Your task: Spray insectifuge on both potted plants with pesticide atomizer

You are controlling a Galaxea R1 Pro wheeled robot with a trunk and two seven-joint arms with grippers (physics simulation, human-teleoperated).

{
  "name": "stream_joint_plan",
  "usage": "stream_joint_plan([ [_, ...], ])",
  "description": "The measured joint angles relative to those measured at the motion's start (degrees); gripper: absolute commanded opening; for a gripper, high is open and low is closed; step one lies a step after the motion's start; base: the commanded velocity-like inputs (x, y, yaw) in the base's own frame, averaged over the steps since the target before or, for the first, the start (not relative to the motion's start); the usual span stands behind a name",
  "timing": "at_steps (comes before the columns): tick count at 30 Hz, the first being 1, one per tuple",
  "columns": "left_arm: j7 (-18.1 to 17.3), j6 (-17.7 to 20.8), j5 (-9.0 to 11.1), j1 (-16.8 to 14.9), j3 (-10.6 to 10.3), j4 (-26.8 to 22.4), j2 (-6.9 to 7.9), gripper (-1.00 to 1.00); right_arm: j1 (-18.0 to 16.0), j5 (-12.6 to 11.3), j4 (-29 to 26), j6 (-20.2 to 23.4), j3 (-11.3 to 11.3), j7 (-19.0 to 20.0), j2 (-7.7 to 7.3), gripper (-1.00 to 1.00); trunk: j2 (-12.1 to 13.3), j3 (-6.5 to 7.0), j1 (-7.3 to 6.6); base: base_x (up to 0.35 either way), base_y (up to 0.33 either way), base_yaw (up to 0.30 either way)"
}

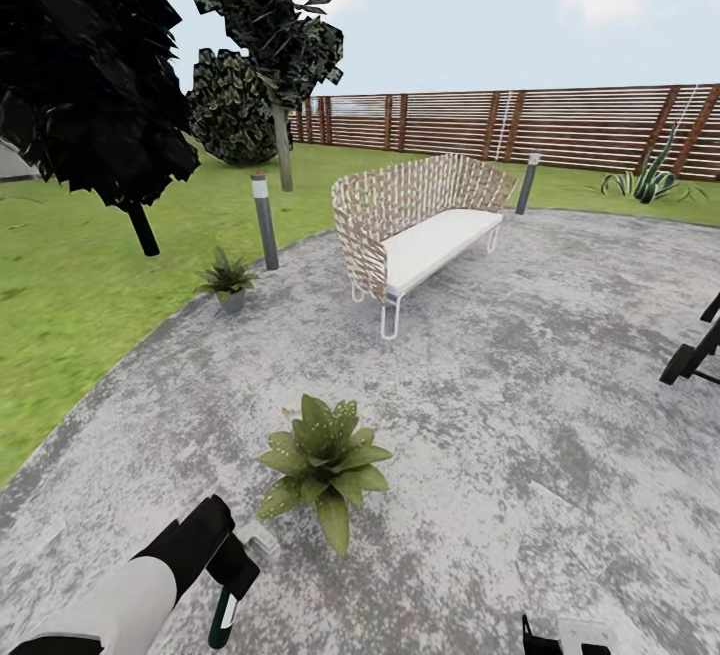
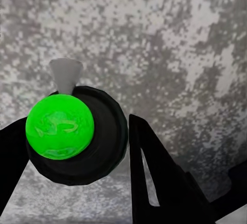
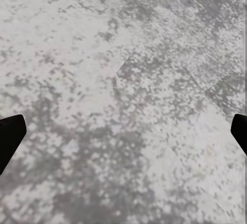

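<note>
The left gripper (image 1: 232, 575) is seen at the lower left of the head view, clamped on the pesticide atomizer (image 1: 226, 610), whose dark-green body with a white strip hangs below the fingers while its pale spray head is partly hidden behind them. In the left wrist view the bottle (image 2: 77, 134) is seen end-on between the two dark fingers (image 2: 154, 172), a bright green disc covering much of it; the pale nozzle shows beyond it.

One potted plant (image 1: 325, 460) stands on the grey stone patio (image 1: 520, 415) just ahead of that gripper, its pot hidden under the leaves. The second potted plant (image 1: 227, 280) sits at the patio edge beside a bollard lamp (image 1: 264, 220).

The right gripper (image 3: 123, 131) is held wide apart over bare stone, only its dark fingertips (image 3: 10, 134) being visible at the frame edges. A woven bench (image 1: 420, 220) is seen farther back.
</note>
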Motion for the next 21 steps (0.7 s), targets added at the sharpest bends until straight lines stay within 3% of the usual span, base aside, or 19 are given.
stream_joint_plan([
  [4, -0.1, 0.0, 0.2, 0.0, 0.2, -1.5, -0.02, -1.0, 0.0, 0.0, 0.0, 0.0, 0.0, 0.0, -0.09, 1.0, 0.0, 0.0, 0.0, 0.0, 0.0, 0.0],
  [9, 0.0, 0.3, 6.2, 0.0, 0.0, -4.0, 0.1, -1.0, 0.0, 0.0, 0.0, 0.0, 0.0, 0.0, 0.0, 1.0, 0.0, 0.0, 0.0, 0.0, 0.0, 0.0],
  [13, 0.0, 0.1, 6.7, 0.0, -0.2, -4.1, 0.13, -1.0, 0.0, 0.0, 0.0, 0.0, 0.0, 0.0, 0.12, 1.0, 0.0, 0.0, 0.0, 0.0, 0.0, 0.076],
  [21, -0.1, 0.1, 6.8, 0.0, -0.4, -4.1, 0.13, -1.0, 0.0, 0.0, 0.0, 0.0, 0.0, 0.0, 0.25, 1.0, 0.0, 0.0, 0.0, 0.0, 0.0, 0.267],
])
